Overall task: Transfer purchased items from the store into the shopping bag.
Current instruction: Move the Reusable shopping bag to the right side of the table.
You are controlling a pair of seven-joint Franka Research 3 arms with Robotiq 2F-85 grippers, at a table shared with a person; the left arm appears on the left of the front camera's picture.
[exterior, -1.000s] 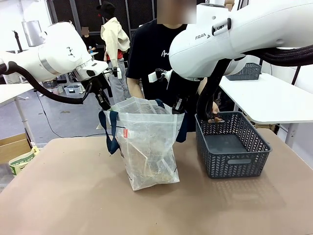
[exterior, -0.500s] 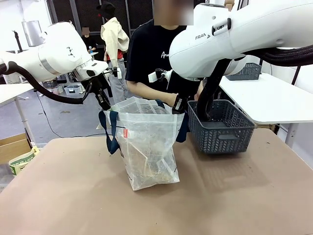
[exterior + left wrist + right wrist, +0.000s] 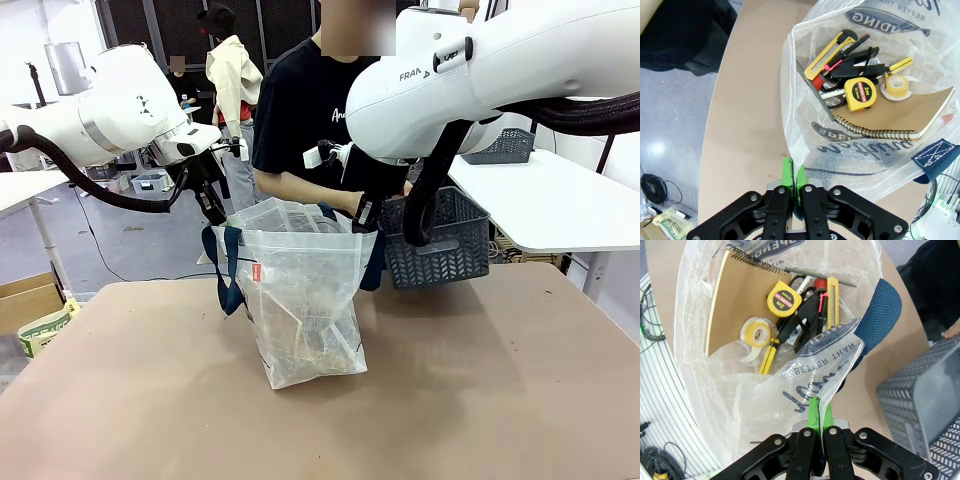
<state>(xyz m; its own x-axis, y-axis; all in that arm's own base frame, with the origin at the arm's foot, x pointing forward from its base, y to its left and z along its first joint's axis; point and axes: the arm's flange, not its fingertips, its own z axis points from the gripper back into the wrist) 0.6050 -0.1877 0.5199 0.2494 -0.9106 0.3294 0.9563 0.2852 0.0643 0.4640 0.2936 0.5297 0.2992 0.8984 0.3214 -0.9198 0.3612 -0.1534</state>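
The shopping bag (image 3: 300, 300) stands upright at mid-table, translucent with navy handles. My left gripper (image 3: 214, 210) is shut on its left rim, the green pads pinching the plastic (image 3: 791, 172). On the opposite rim my right gripper (image 3: 362, 214) is also shut, beside a navy handle (image 3: 816, 412). Together they hold the mouth open. Purchased items lie inside: a tan spiral notebook (image 3: 890, 117), a yellow tape measure (image 3: 860, 93), a yellow cutter (image 3: 827, 47), a tape roll (image 3: 756, 335) and dark pens.
A person in a black shirt (image 3: 300, 110) holds the dark grey lattice basket (image 3: 437, 245) in the air behind the bag, at its right. A white side table (image 3: 560, 200) is at the right, a cardboard box (image 3: 30, 295) at the left edge.
The person has lifted the grey basket off the table's right side and carried it up and toward the far edge. Both grippers and the bag have stayed in place.
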